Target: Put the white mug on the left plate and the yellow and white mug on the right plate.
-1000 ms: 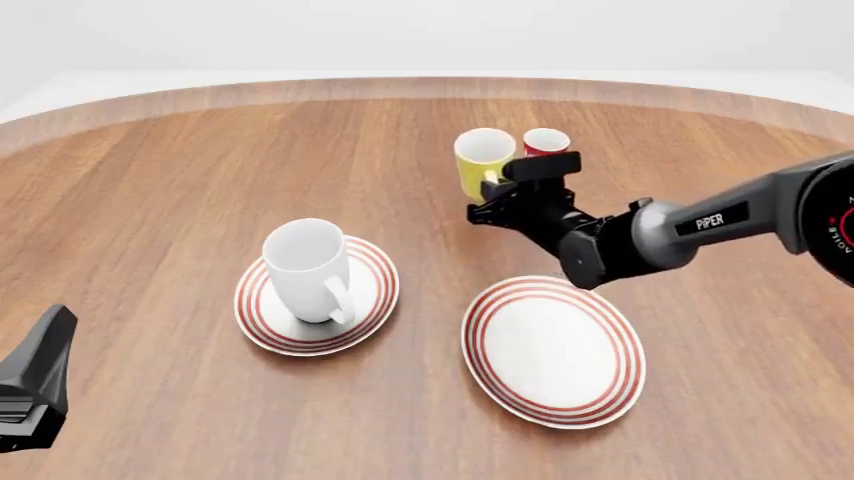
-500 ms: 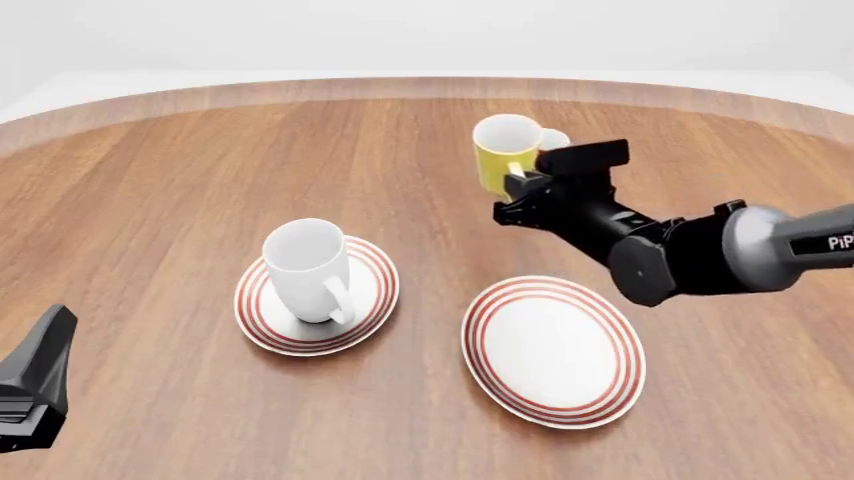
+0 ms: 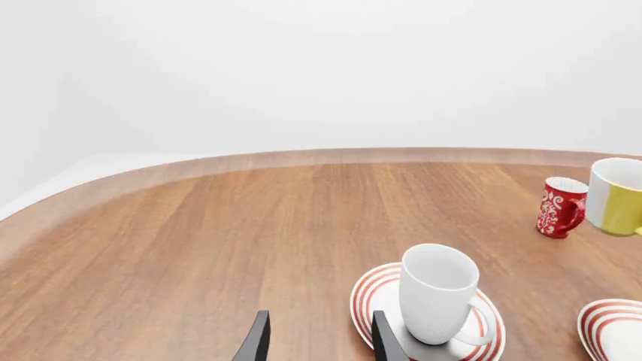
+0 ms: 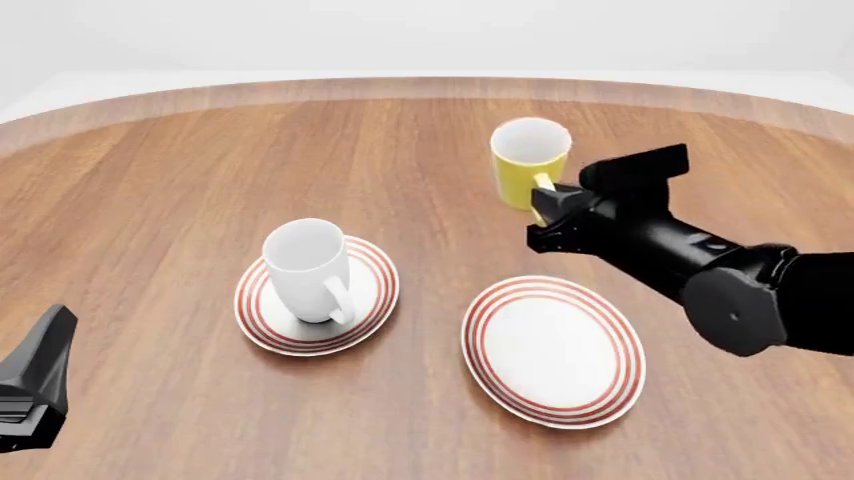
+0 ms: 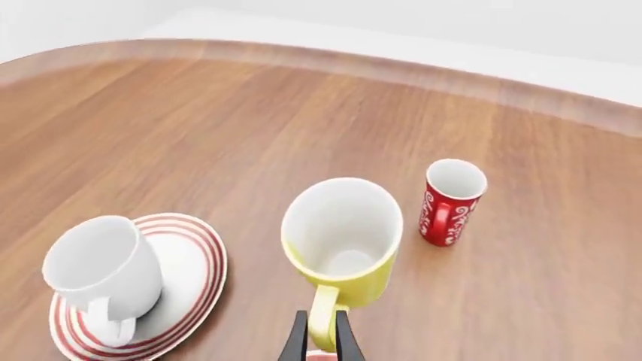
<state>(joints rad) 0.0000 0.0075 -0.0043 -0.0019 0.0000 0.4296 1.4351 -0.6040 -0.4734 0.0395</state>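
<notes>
The white mug (image 4: 307,262) stands upright on the left plate (image 4: 254,312); it also shows in the left wrist view (image 3: 437,292) and the right wrist view (image 5: 101,272). My right gripper (image 4: 547,197) is shut on the handle of the yellow and white mug (image 4: 529,163) and holds it in the air beyond the right plate (image 4: 554,352). In the right wrist view the fingers (image 5: 299,344) pinch the handle below the mug (image 5: 341,237). My left gripper (image 3: 319,344) is open and empty, near the table's front left (image 4: 40,375).
A slim red mug with a white pattern (image 5: 452,201) stands on the table beyond the yellow mug; it also shows in the left wrist view (image 3: 558,207) and is hidden in the front view. The wooden table's far edge (image 4: 400,88) curves round.
My right gripper has lifted the yellow and white mug off the table and carried it to the right and nearer. The left arm and the white mug have not moved.
</notes>
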